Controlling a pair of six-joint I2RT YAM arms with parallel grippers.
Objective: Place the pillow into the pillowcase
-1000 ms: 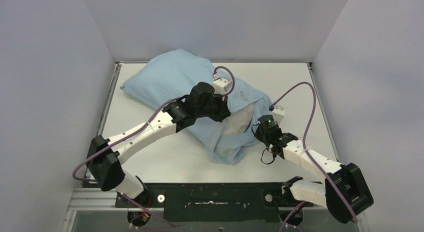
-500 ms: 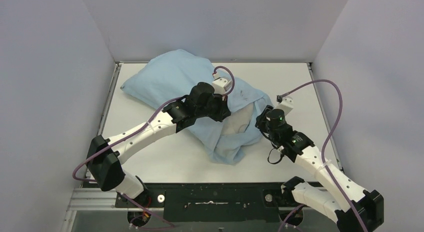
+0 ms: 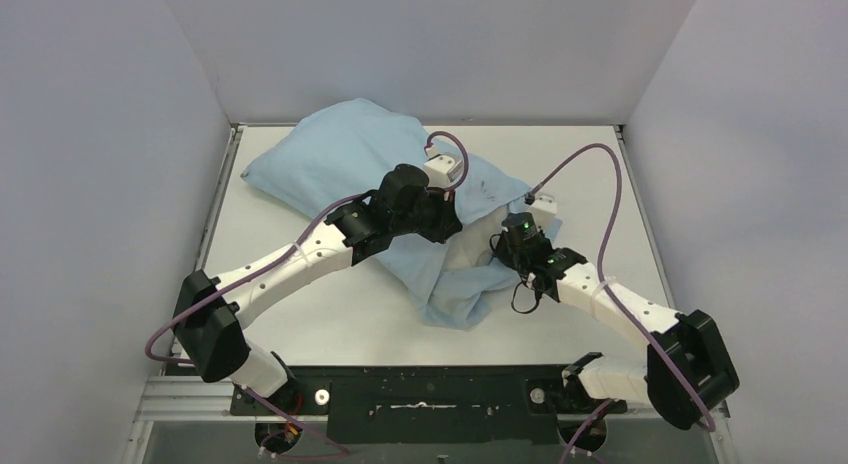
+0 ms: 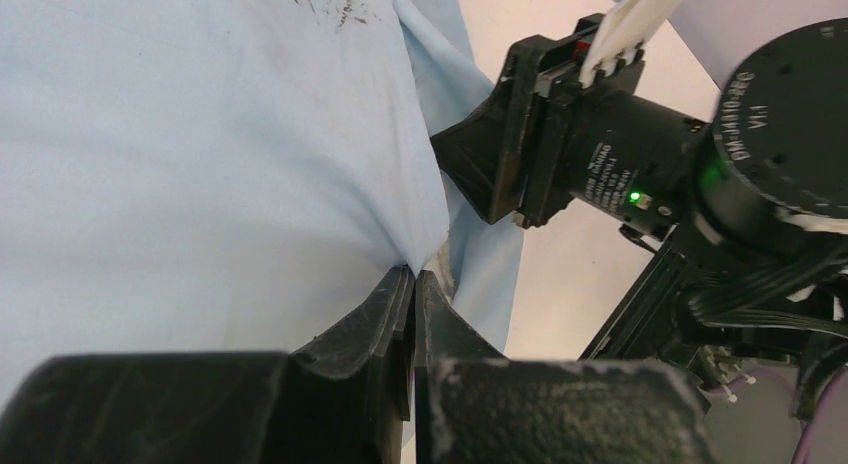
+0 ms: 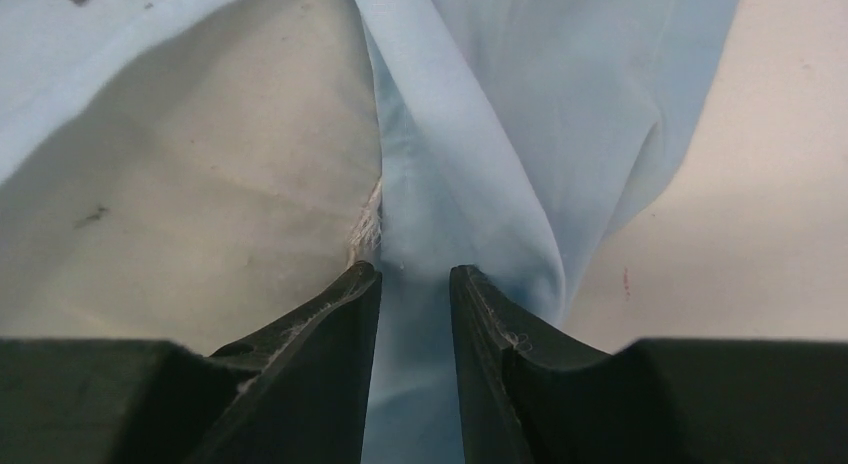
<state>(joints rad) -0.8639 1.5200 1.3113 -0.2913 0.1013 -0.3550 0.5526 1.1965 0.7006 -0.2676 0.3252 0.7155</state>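
Observation:
The light blue pillowcase (image 3: 330, 154) lies from the far left of the table to its middle, with the off-white pillow (image 3: 470, 252) showing in its open near end. My left gripper (image 3: 455, 220) is shut on the upper edge of the opening; in the left wrist view the cloth (image 4: 200, 134) is pinched at the fingertips of the gripper (image 4: 414, 276). My right gripper (image 3: 497, 248) is at the opening's right side. In the right wrist view it (image 5: 412, 274) is open a little, its jaws either side of a fold of pillowcase hem (image 5: 500, 104), beside the pillow (image 5: 200, 184).
The white table (image 3: 590, 164) is boxed in by grey walls at the left, back and right. The right arm's wrist (image 4: 620, 164) is close to my left fingers. Purple cables (image 3: 610, 174) loop above both arms.
The right arm swung out to the right and rose, then came back left and down onto the pillowcase's opening edge. The left arm and the pillowcase have not moved.

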